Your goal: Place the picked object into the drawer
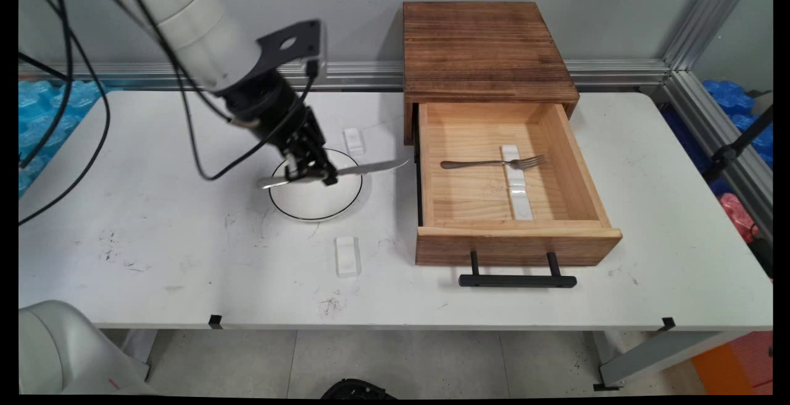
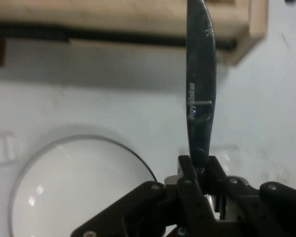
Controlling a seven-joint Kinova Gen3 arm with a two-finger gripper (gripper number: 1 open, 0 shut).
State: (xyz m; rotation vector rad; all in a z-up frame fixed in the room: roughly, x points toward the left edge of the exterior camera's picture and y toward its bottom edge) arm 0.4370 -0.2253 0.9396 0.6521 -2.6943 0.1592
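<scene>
My gripper (image 1: 311,173) is clamped on a table knife (image 1: 345,171), fingers (image 2: 187,170) pinching it near the handle, blade lying level and pointing toward three o'clock. I'm hanging over a white plate (image 1: 333,204) with a dark rim. Out at three o'clock, the wooden drawer (image 1: 555,232) stands open, a fork (image 1: 494,163) inside resting across a white rest (image 1: 517,192). Two small white blocks: one (image 1: 353,141) at the plate's one o'clock, another (image 1: 347,256) at five o'clock, both on the table (image 1: 185,269).

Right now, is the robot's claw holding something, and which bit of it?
Yes. The gripper is shut on a knife, pinching it about midway, where handle meets blade, above the plate.
</scene>
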